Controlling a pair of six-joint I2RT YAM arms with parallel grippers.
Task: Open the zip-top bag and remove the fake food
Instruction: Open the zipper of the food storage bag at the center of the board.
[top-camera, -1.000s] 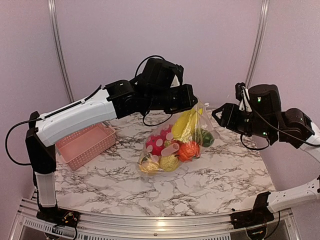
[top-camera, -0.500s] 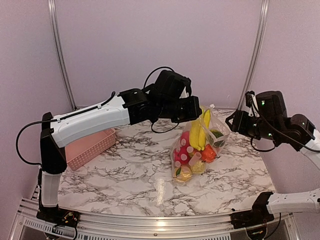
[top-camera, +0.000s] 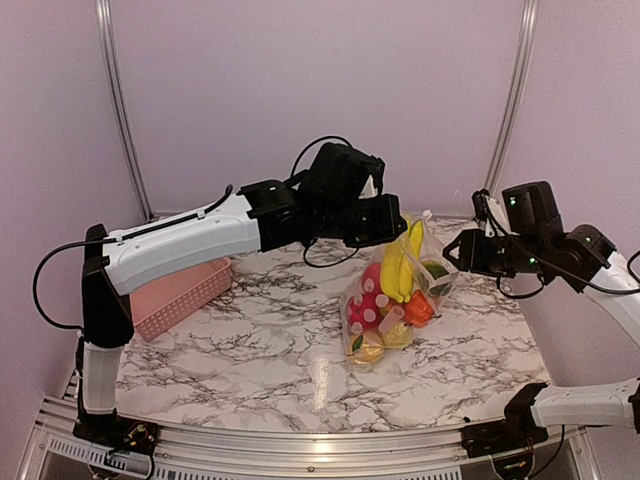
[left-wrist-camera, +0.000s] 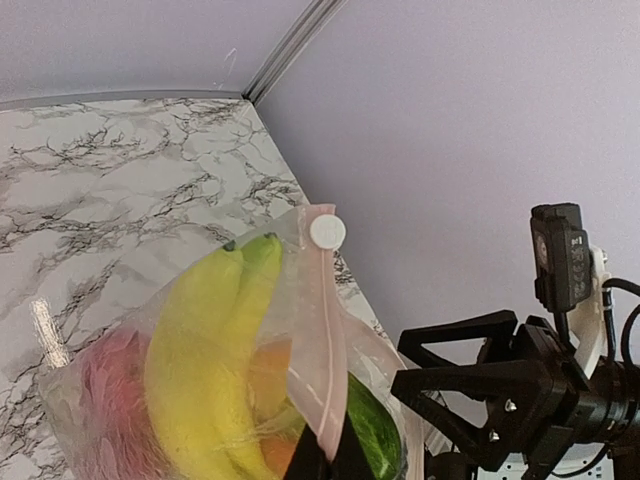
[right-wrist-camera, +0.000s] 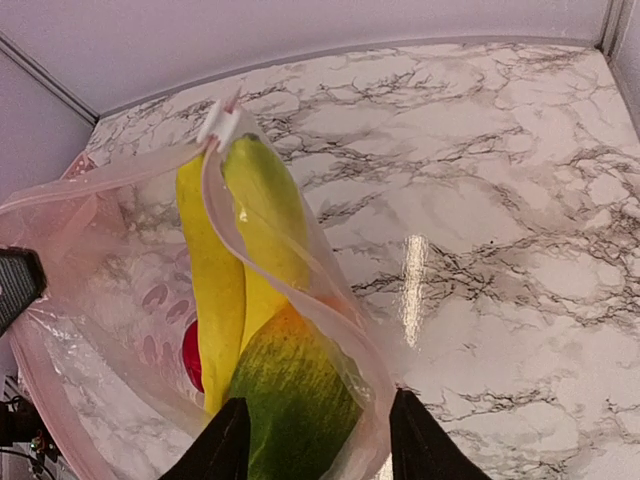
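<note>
The zip-top bag (top-camera: 372, 318) hangs upright from its top edge, its bottom resting on the table. Inside it is the fake food: yellow bananas (top-camera: 396, 268), a pink dragon fruit (top-camera: 362, 300), and orange, yellow and green pieces. My left gripper (top-camera: 395, 222) is shut on the bag's pink zip strip (left-wrist-camera: 322, 350) just below the white slider (left-wrist-camera: 327, 232). My right gripper (top-camera: 452, 250) is open at the bag's right side. In the right wrist view its fingers (right-wrist-camera: 226, 442) straddle the bag's edge (right-wrist-camera: 345, 300) and a green-orange piece (right-wrist-camera: 290, 400).
A pink slatted basket (top-camera: 175, 290) stands at the left of the marble table (top-camera: 250, 350), under the left arm. The back wall and two metal posts stand close behind the bag.
My left gripper has lowered the bag and carried it right, so it hangs upright instead of slumped. My right gripper drew back, then came in against the bag's right edge.
</note>
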